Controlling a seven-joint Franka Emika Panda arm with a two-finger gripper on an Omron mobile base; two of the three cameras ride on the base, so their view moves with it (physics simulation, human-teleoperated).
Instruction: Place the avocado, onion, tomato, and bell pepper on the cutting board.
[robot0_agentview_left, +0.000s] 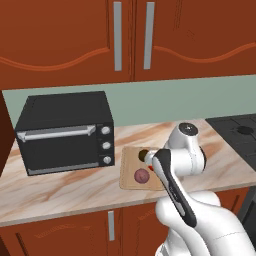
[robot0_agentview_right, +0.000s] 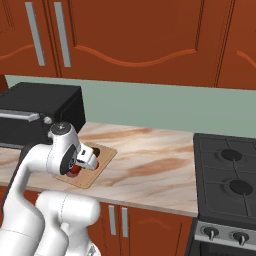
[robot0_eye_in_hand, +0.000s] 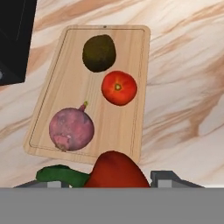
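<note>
The bell pepper (robot0_eye_in_hand: 114, 169) sits at the bottom of the hand view, deep red and lobed, its green stem (robot0_eye_in_hand: 61, 175) sticking out to one side, and it hangs over the near edge of the cutting board (robot0_eye_in_hand: 127, 131). It appears pinched between the fingers of the gripper (robot0_eye_in_hand: 109, 183), whose jaws are drawn in against its sides. I judge it light and hollow, with a firm but slightly yielding wall and a glossy skin that could slip; a hold across the broad shoulders of the body is safer than the stem, which is thin and off-centre. Being blocky, it should rest without rolling once set on a flat lobe.

On the board already lie the onion (robot0_eye_in_hand: 71, 130), purplish and round, nearest the pepper; the tomato (robot0_eye_in_hand: 119, 88), smooth and bright red, beyond it; and the avocado (robot0_eye_in_hand: 99, 53), dull olive, at the far end. All three lie apart from one another. Free board remains on the near side beside the onion, which looks the likely spot.

Around the board is the marbled counter (robot0_eye_in_hand: 183, 87), with a black toaster oven (robot0_agentview_left: 65, 132) just beside the board and a stove (robot0_agentview_right: 225, 170) well apart on the other side
</note>
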